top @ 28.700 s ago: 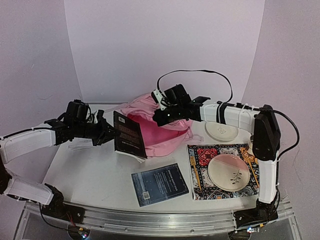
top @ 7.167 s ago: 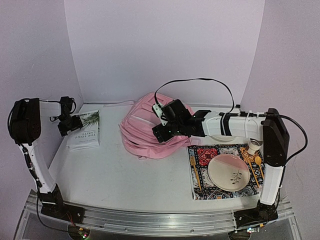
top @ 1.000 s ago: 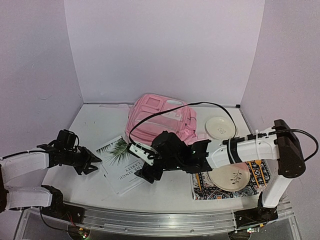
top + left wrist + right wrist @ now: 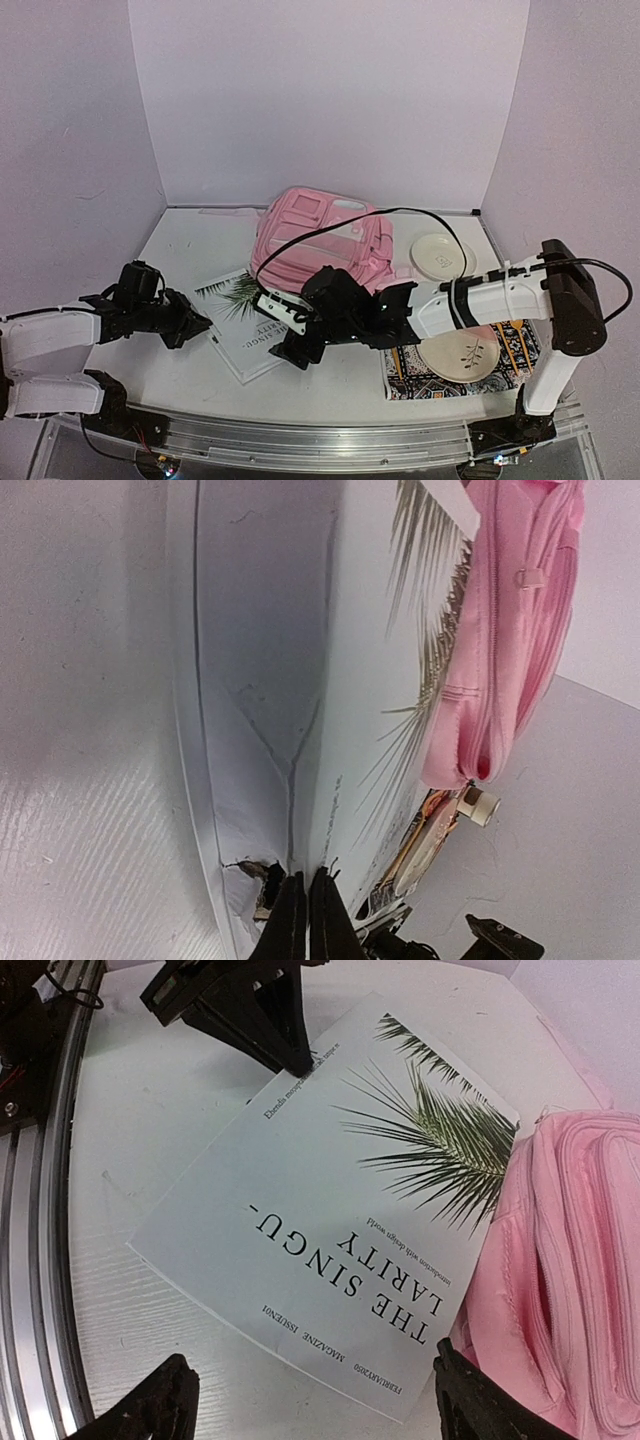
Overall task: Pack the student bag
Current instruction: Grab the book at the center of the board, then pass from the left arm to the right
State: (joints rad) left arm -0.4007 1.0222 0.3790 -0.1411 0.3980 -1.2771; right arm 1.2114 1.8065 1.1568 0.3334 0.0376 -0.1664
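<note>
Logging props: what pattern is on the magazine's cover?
The magazine is white with a green palm frond and black lettering, best seen in the right wrist view.

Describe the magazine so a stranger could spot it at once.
Start at the pink bag at the table's back. Just in front of it, leftward, lies a flat magazine. Only it is white paper bearing a palm leaf and "THE SINGULARITY".

On the magazine (image 4: 330,1220) cover, the title "THE SINGU-LARITY" was printed in large letters across two lines, seen upside down from the right wrist. Below it, "MAGAZINE ISSUE#01" was made out in small print. The remaining fine print could not be read.
</note>
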